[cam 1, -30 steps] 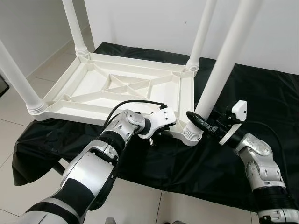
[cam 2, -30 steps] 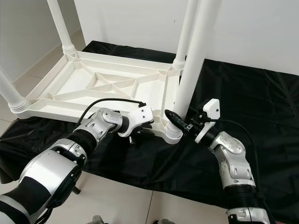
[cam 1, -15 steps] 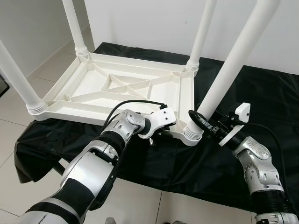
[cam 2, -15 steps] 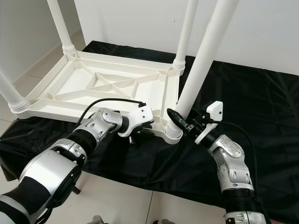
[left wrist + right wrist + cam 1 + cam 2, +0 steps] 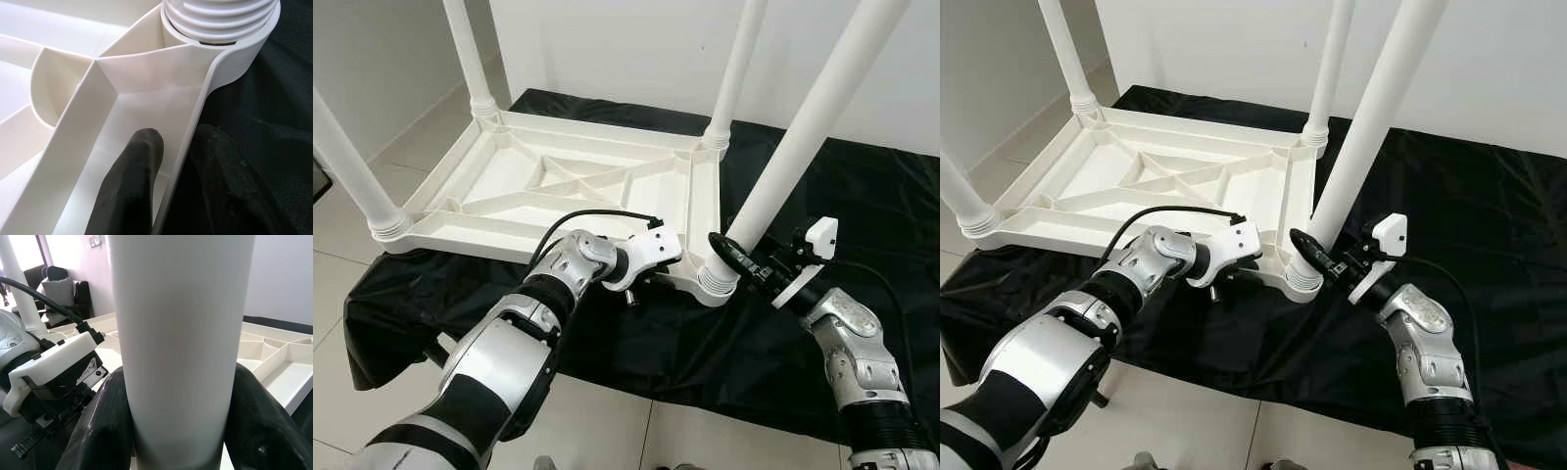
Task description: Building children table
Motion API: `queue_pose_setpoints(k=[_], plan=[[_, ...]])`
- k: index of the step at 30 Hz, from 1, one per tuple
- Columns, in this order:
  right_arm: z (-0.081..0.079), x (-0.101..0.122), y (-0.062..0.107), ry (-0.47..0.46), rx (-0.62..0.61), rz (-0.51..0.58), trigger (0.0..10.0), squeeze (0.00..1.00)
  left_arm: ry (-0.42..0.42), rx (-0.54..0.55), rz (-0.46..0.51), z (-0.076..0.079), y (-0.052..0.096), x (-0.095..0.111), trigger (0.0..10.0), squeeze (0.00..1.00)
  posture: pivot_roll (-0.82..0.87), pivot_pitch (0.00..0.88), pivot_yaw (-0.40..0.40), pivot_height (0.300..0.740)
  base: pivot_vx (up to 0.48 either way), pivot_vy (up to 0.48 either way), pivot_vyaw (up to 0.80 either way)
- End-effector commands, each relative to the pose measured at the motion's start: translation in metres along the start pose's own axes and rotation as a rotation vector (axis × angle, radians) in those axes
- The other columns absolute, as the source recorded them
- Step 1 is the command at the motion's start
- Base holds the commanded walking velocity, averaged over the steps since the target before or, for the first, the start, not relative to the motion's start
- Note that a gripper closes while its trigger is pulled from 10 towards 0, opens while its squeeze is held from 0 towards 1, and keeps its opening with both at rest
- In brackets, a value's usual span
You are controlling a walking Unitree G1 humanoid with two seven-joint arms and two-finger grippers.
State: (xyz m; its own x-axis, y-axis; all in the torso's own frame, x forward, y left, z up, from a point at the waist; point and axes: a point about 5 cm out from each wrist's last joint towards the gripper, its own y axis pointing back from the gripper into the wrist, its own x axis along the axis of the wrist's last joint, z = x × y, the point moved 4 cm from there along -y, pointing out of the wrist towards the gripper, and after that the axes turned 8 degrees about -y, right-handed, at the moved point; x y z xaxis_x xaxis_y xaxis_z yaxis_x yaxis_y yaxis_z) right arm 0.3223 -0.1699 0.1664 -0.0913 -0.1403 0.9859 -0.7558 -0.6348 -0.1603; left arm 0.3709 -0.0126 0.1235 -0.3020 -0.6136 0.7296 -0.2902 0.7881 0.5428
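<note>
You've got the black cloth (image 5: 636,338) spread over a table on the tile floor (image 5: 352,230), under both grippers. On it lies the white tabletop (image 5: 568,186), upside down, ribbed underside up, ahead of the L gripper and to the left of the R gripper. 3 legs stand upright in their corner sockets: back-left leg (image 5: 468,54), back-right leg (image 5: 736,64), front-left leg (image 5: 347,162). The 4th leg (image 5: 803,127) sits at the front-right corner socket (image 5: 717,282), between your two grippers, and it's tilted, top leaning toward the robot's right, not upright like the others.

R gripper (image 5: 729,255): fingers clamped round the 4th leg low down, just above the socket. R wrist view confirms, a finger (image 5: 102,431) on each side of the white tube, touching it.

L gripper (image 5: 656,277): at the tabletop's front rim, just left of that socket. In the L wrist view one finger (image 5: 132,186) is inside the rim wall (image 5: 188,147), the other outside on the cloth side, so it's pinching the rim. The threaded collar (image 5: 220,19) of the 4th leg is right ahead of the fingertips, seated in the socket.
</note>
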Motion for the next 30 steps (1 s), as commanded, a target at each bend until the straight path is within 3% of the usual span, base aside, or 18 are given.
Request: queue_pose_setpoints(k=[1, 12, 30], plan=[[0.001, -0.0465, 0.0146, -0.047, -0.034, -0.206, 10.0, 0.0, -0.011, 0.086, 0.026, -0.0161, 0.0054, 0.0104, 10.0, 0.0, -0.06, 0.063, 0.0, 0.74, 0.0, 0.0, 0.0], [-0.0076, -0.0386, 0.0077, -0.022, 0.009, -0.188, 10.0, 0.0, -0.011, 0.088, 0.026, -0.0166, 0.0055, 0.0105, 10.0, 0.0, -0.07, 0.058, -0.001, 0.74, 0.0, 0.0, 0.0], [-0.0054, -0.0438, 0.0113, -0.032, -0.023, -0.2, 10.0, 0.0, -0.014, 0.089, 0.025, -0.0174, 0.0063, 0.0106, 10.0, 0.0, -0.07, 0.056, -0.001, 0.74, 0.0, 0.0, 0.0]])
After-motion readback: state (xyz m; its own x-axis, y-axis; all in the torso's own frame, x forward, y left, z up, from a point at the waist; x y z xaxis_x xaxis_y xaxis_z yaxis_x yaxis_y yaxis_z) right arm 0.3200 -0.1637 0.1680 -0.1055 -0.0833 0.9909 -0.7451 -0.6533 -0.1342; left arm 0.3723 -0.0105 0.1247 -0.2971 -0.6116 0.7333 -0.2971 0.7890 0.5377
